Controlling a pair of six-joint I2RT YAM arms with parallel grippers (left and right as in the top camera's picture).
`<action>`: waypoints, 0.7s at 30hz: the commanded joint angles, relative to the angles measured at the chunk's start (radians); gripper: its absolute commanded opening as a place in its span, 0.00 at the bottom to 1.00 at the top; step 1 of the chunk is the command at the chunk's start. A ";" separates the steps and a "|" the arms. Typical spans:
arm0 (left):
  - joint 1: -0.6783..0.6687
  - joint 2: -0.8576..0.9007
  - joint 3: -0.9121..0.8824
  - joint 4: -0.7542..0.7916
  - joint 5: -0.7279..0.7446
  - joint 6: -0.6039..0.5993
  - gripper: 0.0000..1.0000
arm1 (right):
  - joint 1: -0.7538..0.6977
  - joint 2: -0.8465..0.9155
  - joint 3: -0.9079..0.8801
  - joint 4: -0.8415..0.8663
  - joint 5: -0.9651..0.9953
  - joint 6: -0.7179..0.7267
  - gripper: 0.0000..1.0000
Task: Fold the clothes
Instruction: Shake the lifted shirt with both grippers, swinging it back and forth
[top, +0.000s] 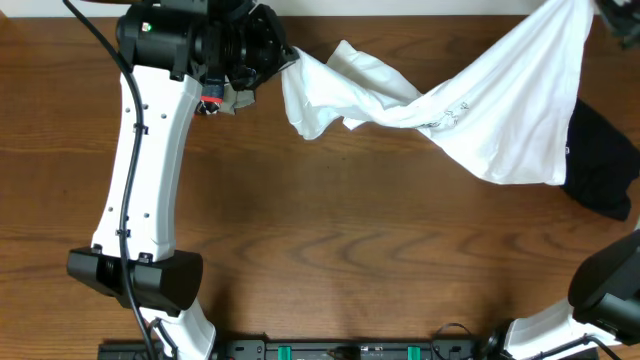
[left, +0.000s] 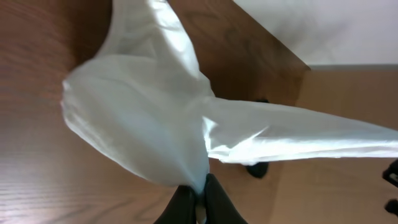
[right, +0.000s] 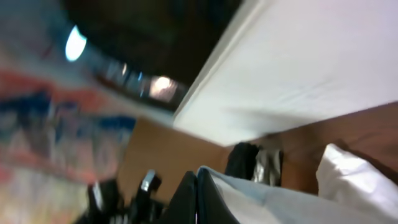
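I judge this to be a robotics lab bench, not a home. Grounds: a left arm (top: 145, 170) and a right arm (top: 608, 280), both white and black, stand at the near edge of a wood-grain table (top: 330, 220), beside a black rail (top: 330, 350) with green fittings and a loose cable (top: 124, 225). A white shirt (top: 500, 110) hangs between them. A plain white panel (right: 311, 62) backs the table. The room beyond is blurred, with lamps (right: 74, 42) lit.

White shirt (top: 500, 110), seemingly taut, beside black garment (top: 602, 165)
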 joint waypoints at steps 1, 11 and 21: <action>0.000 -0.011 0.013 0.004 -0.070 0.023 0.06 | 0.065 -0.015 0.002 -0.143 0.307 -0.074 0.02; 0.000 -0.009 0.013 0.059 -0.290 0.084 0.06 | 0.293 -0.015 0.025 -0.668 1.103 -0.557 0.02; 0.000 0.004 0.013 0.323 -0.377 0.095 0.06 | 0.340 -0.013 0.140 -0.702 1.204 -0.721 0.02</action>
